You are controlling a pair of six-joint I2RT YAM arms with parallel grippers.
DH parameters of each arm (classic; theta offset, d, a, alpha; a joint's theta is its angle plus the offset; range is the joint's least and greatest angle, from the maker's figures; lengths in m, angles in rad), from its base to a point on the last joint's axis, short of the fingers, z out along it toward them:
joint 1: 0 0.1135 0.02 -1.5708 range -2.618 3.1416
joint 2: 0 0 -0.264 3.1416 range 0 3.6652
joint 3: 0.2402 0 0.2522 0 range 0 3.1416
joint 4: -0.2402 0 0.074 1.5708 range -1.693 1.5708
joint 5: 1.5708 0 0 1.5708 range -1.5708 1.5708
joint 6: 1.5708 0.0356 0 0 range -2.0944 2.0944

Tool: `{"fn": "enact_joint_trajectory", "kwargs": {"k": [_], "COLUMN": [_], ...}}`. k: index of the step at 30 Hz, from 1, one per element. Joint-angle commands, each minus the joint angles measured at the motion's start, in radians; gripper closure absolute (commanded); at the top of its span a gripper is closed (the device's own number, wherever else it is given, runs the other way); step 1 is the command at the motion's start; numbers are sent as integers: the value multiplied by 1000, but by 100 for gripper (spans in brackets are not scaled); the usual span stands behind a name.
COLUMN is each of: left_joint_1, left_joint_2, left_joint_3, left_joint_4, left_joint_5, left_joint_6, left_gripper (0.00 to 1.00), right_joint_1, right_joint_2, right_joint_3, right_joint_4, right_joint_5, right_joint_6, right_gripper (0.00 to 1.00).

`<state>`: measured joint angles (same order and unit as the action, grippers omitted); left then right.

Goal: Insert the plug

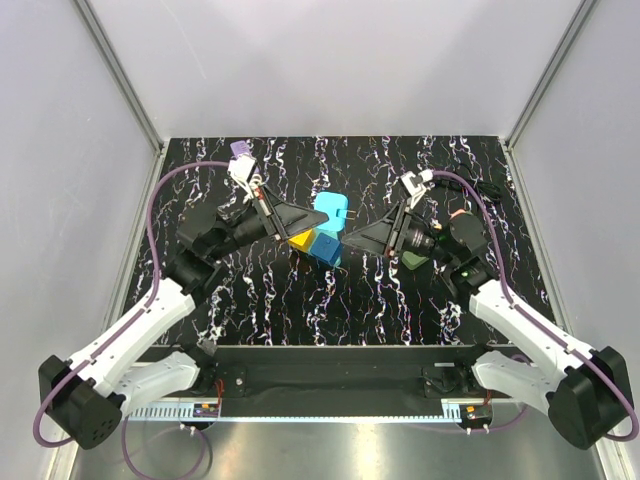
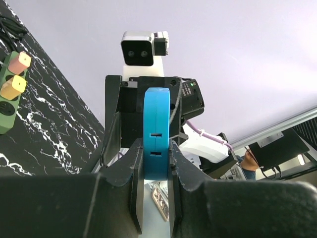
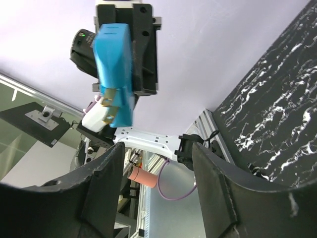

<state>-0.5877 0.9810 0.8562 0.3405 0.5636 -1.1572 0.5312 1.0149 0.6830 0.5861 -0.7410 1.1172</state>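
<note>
**Top view.** My two arms meet over the middle of the black marbled worktop (image 1: 270, 300), and the blue plug (image 1: 327, 246) sits between their tips.

**Left wrist view.** My left pincer (image 2: 154, 151) is clenched on the plug's flat sides. Only this view shows two slots (image 2: 156, 134) on the plug's narrow face and a green socket strip (image 2: 9, 94) lying at the far left.

**Right wrist view.** This view shows the plug's brass prongs (image 3: 106, 103). My right pincer (image 3: 157, 158) faces the plug, released, with nothing between its fingers.
</note>
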Motion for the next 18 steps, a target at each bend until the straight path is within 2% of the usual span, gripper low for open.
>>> {"fn": "enact_joint_trajectory", "kwargs": {"k": [1,3,6,11,12,15,16,18], "left_joint_1": [-1,-1,-1,-3,-4,-8,-9,-9], "left_joint_2": [-24,-24,-31,-54,-56,-54,-54,-62], "left_joint_3": [-25,-28,-43,-75,-78,-78,-80,-80], "left_joint_4": [92,98,106,163,167,161,161,155], "left_joint_5": [-42,-42,-50,-76,-80,-73,-71,-70], "left_joint_6": [-10,-13,-13,-44,-47,-55,-61,-61], "left_gripper": [100,100,100,100,100,100,95,78], "right_joint_1": [24,35,53,87,92,102,104,105], "right_joint_2": [11,16,31,54,56,63,63,62], "right_joint_3": [64,75,92,98,99,99,102,102], "right_joint_4": [115,123,133,150,150,161,156,143], "right_joint_5": [32,51,64,127,133,153,157,161], "right_joint_6": [6,6,1,-13,-13,-22,-26,-33], "right_gripper": [35,31,32,48,52,76,91,100]}}
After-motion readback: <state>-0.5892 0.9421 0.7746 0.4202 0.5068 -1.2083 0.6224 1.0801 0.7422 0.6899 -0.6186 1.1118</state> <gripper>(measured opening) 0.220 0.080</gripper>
